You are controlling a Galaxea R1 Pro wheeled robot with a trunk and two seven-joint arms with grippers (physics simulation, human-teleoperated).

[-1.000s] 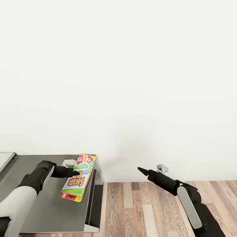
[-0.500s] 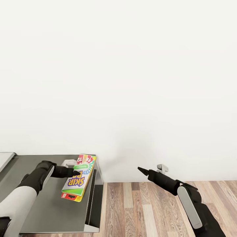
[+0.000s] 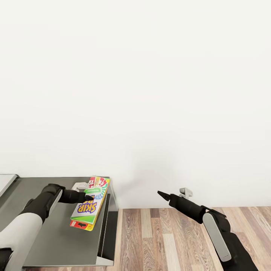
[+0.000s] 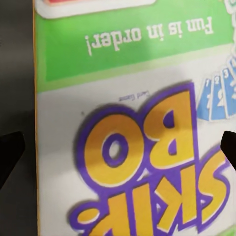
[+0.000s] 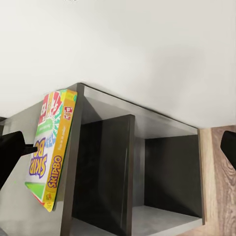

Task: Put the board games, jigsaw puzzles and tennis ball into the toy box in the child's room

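Head view | left gripper (image 3: 88,197) spread over board game (image 3: 89,206) (on table (image 3: 56,237)) | right gripper (image 3: 159,194) state unclear

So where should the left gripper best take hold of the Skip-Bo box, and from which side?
Probably across its long edges, from above. The box lies flat on the table, so only its thin sides offer grip. One long side lies near the table's end, leaving room for a finger there. The left gripper hangs open over the cover, only one finger past a long edge.

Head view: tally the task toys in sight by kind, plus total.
Board games: 1, the Skip-Bo box on the table, under the left gripper.
Jigsaw puzzles: 0
Tennis balls: 0
Total: 1
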